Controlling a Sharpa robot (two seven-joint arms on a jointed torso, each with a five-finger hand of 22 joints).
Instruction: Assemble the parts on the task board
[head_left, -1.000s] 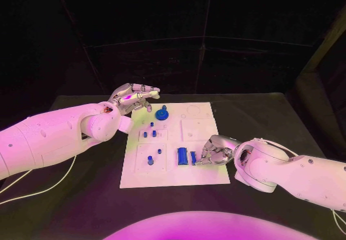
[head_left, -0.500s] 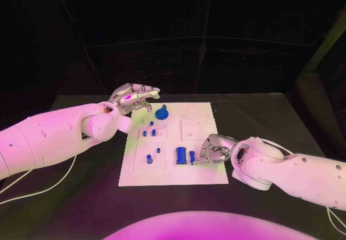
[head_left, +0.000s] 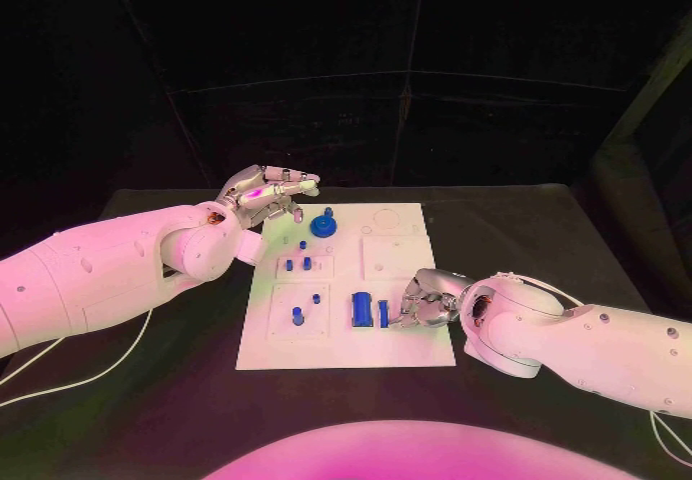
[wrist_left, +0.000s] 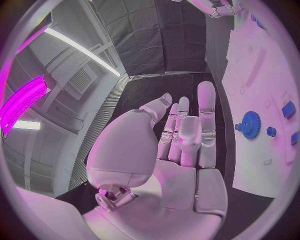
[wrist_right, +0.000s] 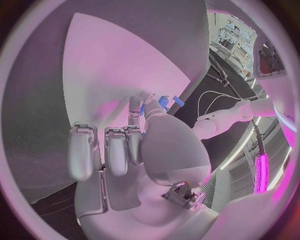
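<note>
The white task board (head_left: 346, 335) lies mid-table. On it are a blue gear (head_left: 325, 226), several small blue pegs (head_left: 299, 266), a wide blue block (head_left: 362, 310) and a narrow blue block (head_left: 384, 314). My right hand (head_left: 426, 300) is above the board's right side, with its fingers curled in near the narrow blue block (wrist_right: 164, 102), and holds nothing. My left hand (head_left: 267, 193) hovers above the board's far left corner and holds nothing. In the left wrist view its fingers (wrist_left: 206, 120) are stretched out beside the gear (wrist_left: 251, 121).
Bare black table (head_left: 548, 230) surrounds the board on every side. The board's right column has shallow, bare recesses (head_left: 389, 255). A pale cable (head_left: 87, 375) trails under my left arm at the table's near left.
My right hand and forearm have hardly moved. The left hand stays where it was.
</note>
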